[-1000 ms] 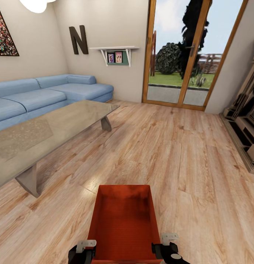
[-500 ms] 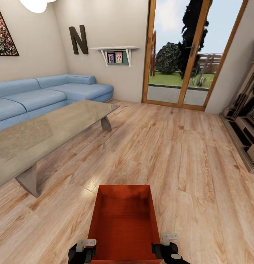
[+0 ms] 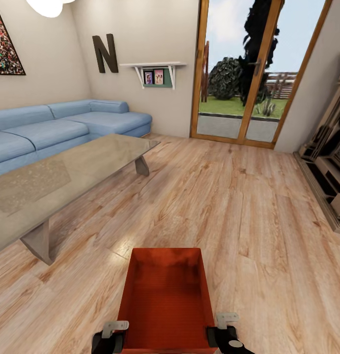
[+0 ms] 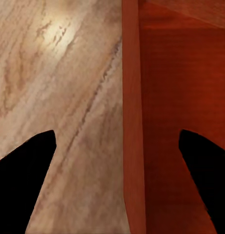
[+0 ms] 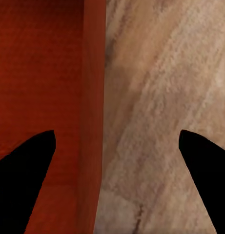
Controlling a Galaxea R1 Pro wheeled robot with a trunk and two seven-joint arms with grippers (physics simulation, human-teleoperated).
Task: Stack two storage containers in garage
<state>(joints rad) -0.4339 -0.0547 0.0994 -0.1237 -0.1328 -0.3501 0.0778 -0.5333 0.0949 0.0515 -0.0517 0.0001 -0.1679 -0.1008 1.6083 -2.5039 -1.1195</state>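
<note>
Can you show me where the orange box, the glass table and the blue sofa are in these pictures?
storage container [image 3: 162,300]: head view, on its inside floor.
glass table [image 3: 67,172]: head view, on the bare glass top.
blue sofa [image 3: 47,132]: head view, on a seat cushion.

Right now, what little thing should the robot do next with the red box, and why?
Probably close both grippers on the box's side walls. In each wrist view the fingers are spread wide, one inside the red box and one outside over the wooden floor, with the wall between them. The left gripper and right gripper look open, so nothing grips it.
</note>
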